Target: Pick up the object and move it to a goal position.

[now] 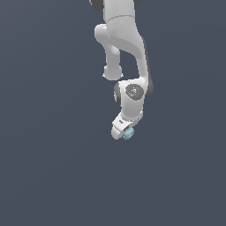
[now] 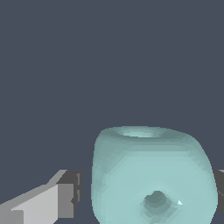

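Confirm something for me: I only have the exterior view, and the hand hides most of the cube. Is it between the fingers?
Observer: Yes. In the wrist view the cube sits between the two fingers and fills most of the space.
Operator: Are both fingers touching it?
Observer: No. One finger shows a clear gap to the cube. The other finger is right at the cube's edge, and I cannot tell if it touches.
Operator: Is it twisted in there?
Observer: It doesn't look so. One dimple faces the wrist camera almost squarely.
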Controlling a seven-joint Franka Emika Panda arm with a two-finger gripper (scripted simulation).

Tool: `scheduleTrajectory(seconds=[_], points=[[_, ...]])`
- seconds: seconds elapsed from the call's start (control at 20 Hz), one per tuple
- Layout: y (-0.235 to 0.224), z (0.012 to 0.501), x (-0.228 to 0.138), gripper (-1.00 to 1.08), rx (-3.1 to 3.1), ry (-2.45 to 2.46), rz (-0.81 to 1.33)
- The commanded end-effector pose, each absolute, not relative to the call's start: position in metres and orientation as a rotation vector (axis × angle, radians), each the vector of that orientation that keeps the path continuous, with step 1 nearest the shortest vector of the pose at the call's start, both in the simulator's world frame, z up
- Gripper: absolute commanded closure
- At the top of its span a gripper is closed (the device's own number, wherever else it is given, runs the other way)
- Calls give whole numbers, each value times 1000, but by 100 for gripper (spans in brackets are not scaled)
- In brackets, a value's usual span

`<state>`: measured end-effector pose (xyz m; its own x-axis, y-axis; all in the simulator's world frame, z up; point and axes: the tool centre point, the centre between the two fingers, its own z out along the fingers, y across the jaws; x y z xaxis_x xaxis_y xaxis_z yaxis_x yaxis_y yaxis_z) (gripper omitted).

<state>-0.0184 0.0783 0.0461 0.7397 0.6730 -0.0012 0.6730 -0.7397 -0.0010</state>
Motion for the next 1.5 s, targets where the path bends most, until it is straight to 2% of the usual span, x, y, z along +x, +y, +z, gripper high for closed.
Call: scheduleTrajectory(seconds=[0.0, 0.1, 0.15, 0.9, 1.45], points=[[78, 40, -18, -92, -2930, -1134, 0], [78, 39, -17, -92, -2930, -1134, 0], [78, 39, -17, 108, -2930, -1134, 0], [73, 48, -16, 108, -2931, -1133, -1], [29, 119, -7, 108, -2930, -1134, -1]])
